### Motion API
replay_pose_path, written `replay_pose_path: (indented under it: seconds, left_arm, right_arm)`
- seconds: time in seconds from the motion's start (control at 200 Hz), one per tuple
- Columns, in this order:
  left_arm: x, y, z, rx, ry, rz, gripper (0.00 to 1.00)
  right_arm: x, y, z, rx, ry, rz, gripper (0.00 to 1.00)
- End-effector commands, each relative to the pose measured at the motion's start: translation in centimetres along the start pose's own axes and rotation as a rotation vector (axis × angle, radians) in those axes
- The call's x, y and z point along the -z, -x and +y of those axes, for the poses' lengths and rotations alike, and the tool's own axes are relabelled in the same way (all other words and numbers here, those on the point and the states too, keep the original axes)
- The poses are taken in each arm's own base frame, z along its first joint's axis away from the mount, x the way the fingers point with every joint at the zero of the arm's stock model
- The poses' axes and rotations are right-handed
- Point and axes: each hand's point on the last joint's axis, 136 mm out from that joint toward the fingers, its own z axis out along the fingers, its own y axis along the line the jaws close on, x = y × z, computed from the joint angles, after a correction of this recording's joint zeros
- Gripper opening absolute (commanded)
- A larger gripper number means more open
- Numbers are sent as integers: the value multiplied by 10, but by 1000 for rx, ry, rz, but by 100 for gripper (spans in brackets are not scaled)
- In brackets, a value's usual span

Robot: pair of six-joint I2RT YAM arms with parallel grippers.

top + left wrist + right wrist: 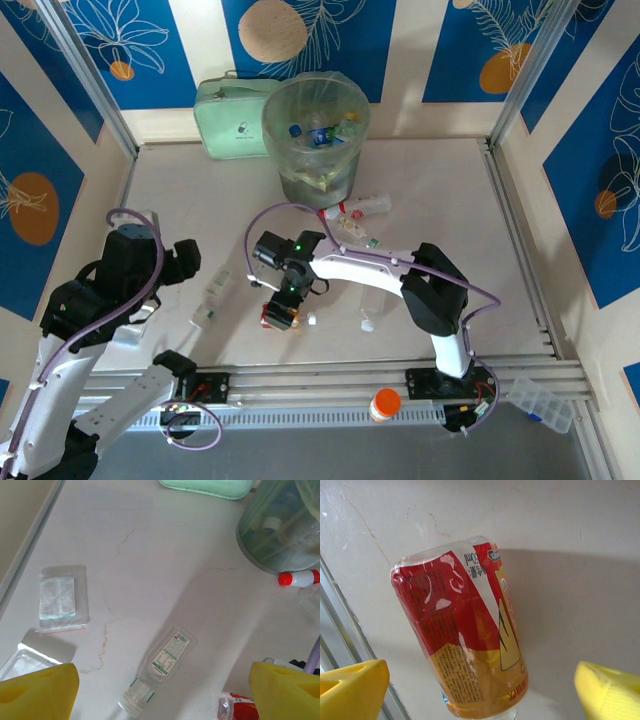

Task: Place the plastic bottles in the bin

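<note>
A clear bottle with a red and yellow label [465,640] lies on the table between the yellow fingers [352,690] of my right gripper [480,695]. Its jaws stand open, with a gap on each side. From above, the right gripper [280,316] hovers over that red-labelled bottle [272,318]. My left gripper [162,695] is open above a clear bottle with a green and white label [167,667], which also lies by the left gripper [190,268] as the clear bottle [215,300]. The bin [315,140] at the back holds several bottles.
More bottles lie near the bin: a red-capped one [365,207], another [355,232], and a clear one [370,305]. A mint-green case [235,118] leans at the back wall. An orange-capped jar [385,403] stands on the front rail. A small plastic bag [60,597] lies at the left.
</note>
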Motion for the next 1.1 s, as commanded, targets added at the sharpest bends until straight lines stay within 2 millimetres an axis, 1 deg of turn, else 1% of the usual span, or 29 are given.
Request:
replay_pose_path:
  seconds: [0.0, 0.055, 0.215, 0.445, 0.57, 0.65, 0.7, 0.77, 0.895, 0.995, 1.095]
  left_arm:
    - [-1, 5, 3, -15, 20, -22, 88]
    - [-1, 4, 3, -14, 18, -22, 88]
    - [-2, 4, 5, -31, 30, -27, 88]
    - [-5, 6, 2, -51, 27, -25, 89]
    - [-7, 11, -2, -58, 19, -30, 89]
    - [-11, 9, -3, -67, 21, -22, 90]
    - [-13, 7, -4, -69, 22, -11, 90]
    - [-16, 5, -7, -63, 12, 1, 90]
    - [-17, 4, -9, -57, 3, 10, 91]
    - [-18, 2, -9, -56, 4, 16, 91]
    - [-17, -2, -7, -49, 4, 28, 91]
  right_arm:
    - [-9, 9, 8, -49, 31, -3, 95]
    - [-18, 6, 9, -60, 24, 20, 94]
    - [-33, -1, 14, -82, 28, 49, 90]
    - [-43, 0, -1, -175, -15, 53, 86]
    - [-43, 1, -11, -215, -46, 46, 79]
    - [-41, 2, -14, -249, -38, 38, 75]
    - [-38, 5, -16, -279, -26, 22, 69]
    - [-36, 7, -18, -301, -23, 9, 63]
    - [-34, 6, -17, -298, -33, -2, 60]
    - [-32, 4, -18, -309, -38, -10, 53]
    - [-28, 3, -20, -329, -35, -28, 52]
